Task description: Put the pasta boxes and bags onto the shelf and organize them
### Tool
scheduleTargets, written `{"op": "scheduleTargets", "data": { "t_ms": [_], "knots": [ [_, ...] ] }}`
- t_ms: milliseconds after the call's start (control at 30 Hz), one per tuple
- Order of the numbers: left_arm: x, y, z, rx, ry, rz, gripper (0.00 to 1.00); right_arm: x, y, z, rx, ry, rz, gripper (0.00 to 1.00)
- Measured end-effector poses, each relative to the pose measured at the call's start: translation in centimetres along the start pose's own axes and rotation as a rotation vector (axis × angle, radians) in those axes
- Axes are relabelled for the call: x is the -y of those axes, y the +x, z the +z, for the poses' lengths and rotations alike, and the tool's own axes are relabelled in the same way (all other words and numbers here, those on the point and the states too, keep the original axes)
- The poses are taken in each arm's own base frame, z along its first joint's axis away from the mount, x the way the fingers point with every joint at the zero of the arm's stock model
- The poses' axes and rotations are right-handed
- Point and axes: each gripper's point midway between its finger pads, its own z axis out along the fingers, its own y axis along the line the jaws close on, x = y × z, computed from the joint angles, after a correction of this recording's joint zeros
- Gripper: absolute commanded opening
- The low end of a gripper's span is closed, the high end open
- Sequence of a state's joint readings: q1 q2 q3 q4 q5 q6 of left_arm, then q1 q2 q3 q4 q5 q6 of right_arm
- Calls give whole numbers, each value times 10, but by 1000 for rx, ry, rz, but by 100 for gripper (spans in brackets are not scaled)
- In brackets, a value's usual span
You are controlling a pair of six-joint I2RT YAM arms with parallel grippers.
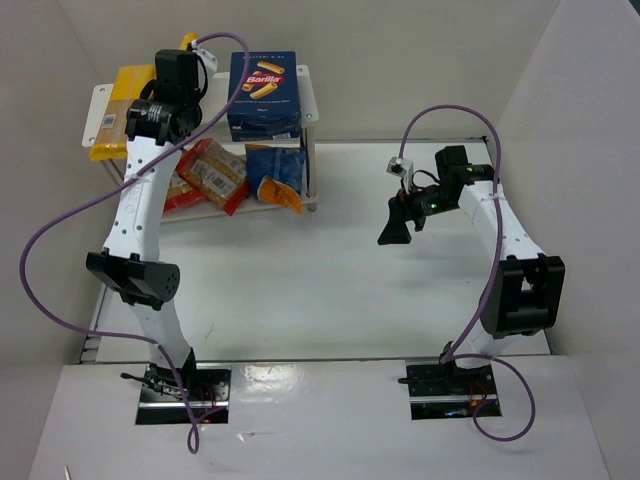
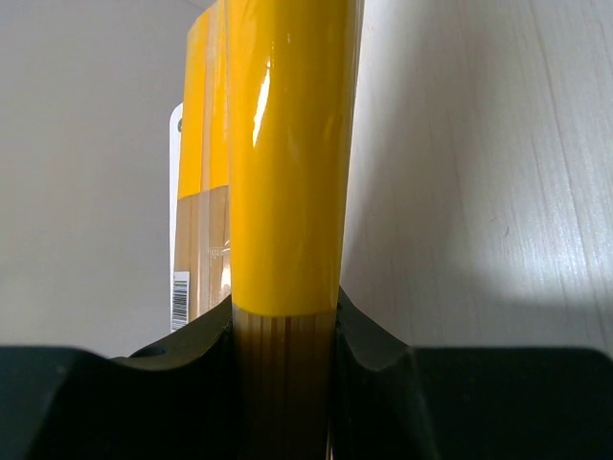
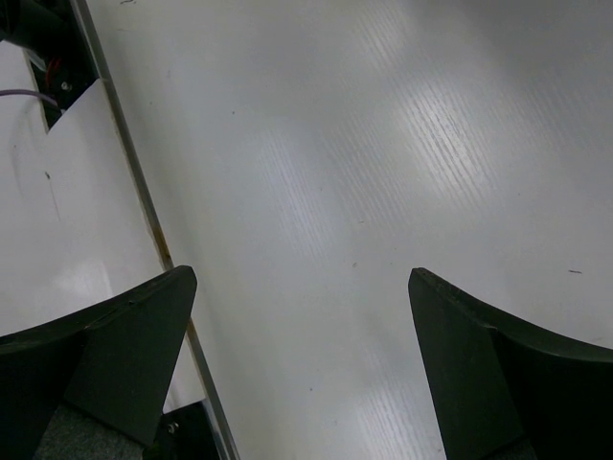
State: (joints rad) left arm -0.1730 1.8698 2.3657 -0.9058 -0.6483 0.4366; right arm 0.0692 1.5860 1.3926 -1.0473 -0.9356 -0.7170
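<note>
Two slim robot arms are shown: the left arm (image 1: 135, 215) and the right arm (image 1: 505, 225), each built of white tubular links joined by bulky black joint housings. A thin purple cable (image 1: 27, 268) is run along the left arm, and a second purple cable (image 1: 455, 108) along the right. Each arm is mounted on a metal base plate (image 1: 185, 392). The left fingers (image 2: 105, 402) and right fingers (image 3: 96, 355) are moulded in matte black, broad and wedge-shaped. A small green light (image 1: 434, 207) is lit near the right wrist.

The brand "Barilla" is printed in white on a red oval on the dark blue box (image 1: 264, 100) at the three o'clock end of the shelf (image 1: 311, 100), while a barcode on a yellow spaghetti bag (image 2: 203, 144) cannot be read.
</note>
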Motion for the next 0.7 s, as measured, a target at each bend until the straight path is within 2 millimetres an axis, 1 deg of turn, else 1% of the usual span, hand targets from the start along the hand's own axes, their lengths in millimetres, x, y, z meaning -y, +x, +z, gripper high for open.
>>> {"op": "scheduleTargets", "data": {
  "t_ms": [100, 200, 233, 267, 367, 400, 633, 667, 700],
  "knots": [
    [1, 1, 0, -4, 3, 2, 2, 0, 0, 0, -1, -1, -4, 100],
    [3, 2, 2, -10, 9, 7, 8, 0, 1, 0, -2, -2, -5, 100],
    [4, 2, 2, -12, 11, 8, 8, 0, 1, 0, -2, -2, -6, 100],
    [4, 3, 3, -15, 11, 9, 11, 0, 1, 0, -2, -2, -6, 100],
    [5, 4, 4, -18, 18, 10, 13, 0, 1, 0, -2, -2, -6, 100],
    [5, 5, 5, -20, 22, 9, 17, 0, 1, 0, -3, -1, -6, 100],
    [8, 4, 6, -21, 36, -4, 28, -1, 1, 0, -3, -2, -5, 100],
    [9, 4, 6, -21, 39, -3, 33, -1, 1, 0, -3, -2, -5, 100],
    [9, 4, 6, -20, 40, -3, 35, -1, 1, 0, -3, -3, -5, 100]
  ]
}}
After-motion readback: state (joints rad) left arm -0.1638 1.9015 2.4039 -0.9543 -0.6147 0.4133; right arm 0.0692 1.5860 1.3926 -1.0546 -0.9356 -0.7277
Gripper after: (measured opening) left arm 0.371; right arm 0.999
